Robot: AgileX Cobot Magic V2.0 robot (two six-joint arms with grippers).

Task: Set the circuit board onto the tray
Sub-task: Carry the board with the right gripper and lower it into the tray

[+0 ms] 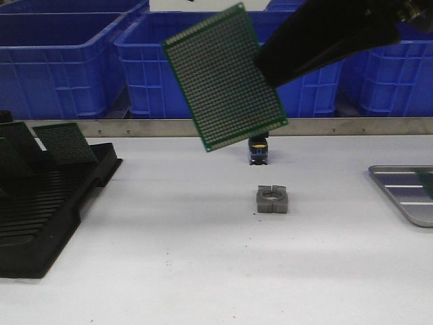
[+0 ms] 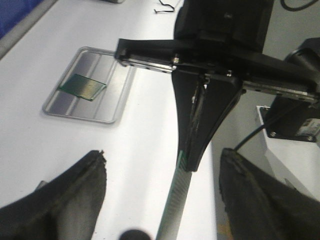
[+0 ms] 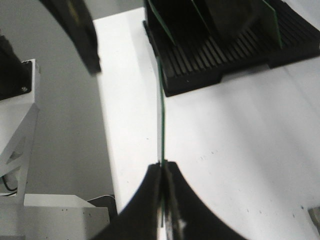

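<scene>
- I am holding the circuit board in the air with the right gripper, its jaws clenched on 1 edge of the board, above the middle of the white surface.
- The left gripper is hanging just behind the board with its jaws released; its dark fingers are standing wide apart on either side and touching nothing.
- I am reading the board as light, thin and stiff: edge-on in the right wrist view it is showing as 1 straight green line with no sag.
- I am judging it a little fragile and slick, so I am keeping the grip at the bare margin, not on the perforated face, and firm enough that it is not pivoting in the jaws.
- The tray is lying at the right edge of the front view, well apart from the board, and 1 green board is already lying flat in it.
- I am expecting the carried board to need tilting toward flat and lowering onto the bare ribbed part beside that one.
- The black slotted rack with more boards is sitting to the left, and a small metal block is sitting on the surface under the route, so I am keeping the board high.
</scene>
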